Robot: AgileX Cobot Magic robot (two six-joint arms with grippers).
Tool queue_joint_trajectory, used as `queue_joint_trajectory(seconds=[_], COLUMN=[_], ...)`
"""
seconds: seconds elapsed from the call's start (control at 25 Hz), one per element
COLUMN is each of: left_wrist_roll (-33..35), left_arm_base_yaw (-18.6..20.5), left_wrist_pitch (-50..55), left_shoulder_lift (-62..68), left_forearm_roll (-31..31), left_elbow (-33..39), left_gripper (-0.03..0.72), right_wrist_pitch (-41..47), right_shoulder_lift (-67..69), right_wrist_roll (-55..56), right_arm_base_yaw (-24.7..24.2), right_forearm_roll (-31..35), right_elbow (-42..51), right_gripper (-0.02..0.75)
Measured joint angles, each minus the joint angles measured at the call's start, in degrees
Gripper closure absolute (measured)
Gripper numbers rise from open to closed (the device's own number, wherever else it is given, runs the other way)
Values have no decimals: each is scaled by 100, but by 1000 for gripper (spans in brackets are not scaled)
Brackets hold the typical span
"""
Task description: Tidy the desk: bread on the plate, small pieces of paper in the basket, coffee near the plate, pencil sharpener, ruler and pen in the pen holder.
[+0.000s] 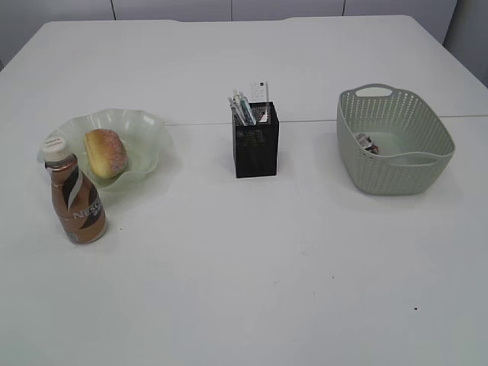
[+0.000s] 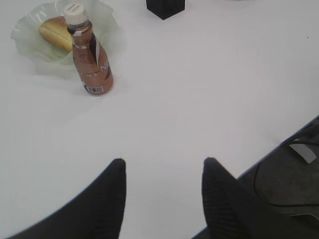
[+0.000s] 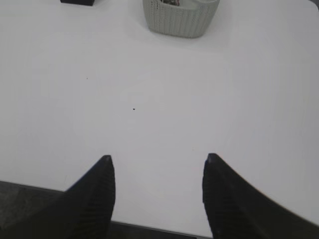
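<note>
The holder (image 1: 256,145) stands mid-surface (image 1: 244,290), with pens (image 1: 242,107) and the ruler (image 1: 261,91) upright inside. Left of the holder, the bread (image 1: 106,152) lies on the plate (image 1: 149,130), and the coffee (image 1: 75,200) stands touching the plate's near rim. Right of the holder sits the basket (image 1: 396,171), paper (image 1: 367,142) inside. Left end effector (image 2: 164,167) and right end effector (image 3: 157,164) both gape, empty, over bare surface.

I'm counting on the bench (image 1: 252,267): 1 bread (image 1: 105,152), 1 plate (image 1: 145,133), 1 coffee btl (image 1: 75,200), 1 pen holder (image 1: 256,149), 1 basket (image 1: 396,141). I'm seeing approx. 3 pens (image 1: 242,107) plus 1 ruler (image 1: 261,91) in the holder; exact no. of pens is unclear.
</note>
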Motion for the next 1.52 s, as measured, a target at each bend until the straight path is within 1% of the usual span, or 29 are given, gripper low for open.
queue_joint_trajectory(seconds=[0.08,0.24,0.36,0.48,0.84,1.24,1.52], left_wrist_roll=[37,51,60,60,64,64,64], left_arm_base_yaw=[0,0,0,0,0,0,0], left_wrist_pitch=[-204,-487,-499,-509,-523,-523,-523], left_shoulder_lift=[0,0,0,0,0,0,0], left_forearm_roll=[-39,-73,-73,-73,-85,-332,-360], left_elbow=[279,449,465,474,474,474,474], left_gripper=[328,328,328,328,328,328,328], right_wrist_pitch=[-44,-207,-491,-591,-614,-625,-625], right_shoulder_lift=[0,0,0,0,0,0,0], right_wrist_roll=[-12,-19,-24,-24,-13,132,132], right_arm_base_yaw=[0,0,0,0,0,0,0], right_forearm_roll=[0,0,0,0,-4,53,71], right_elbow=[52,98,215,251,251,251,251], right_gripper=[297,297,297,300,301,301,301])
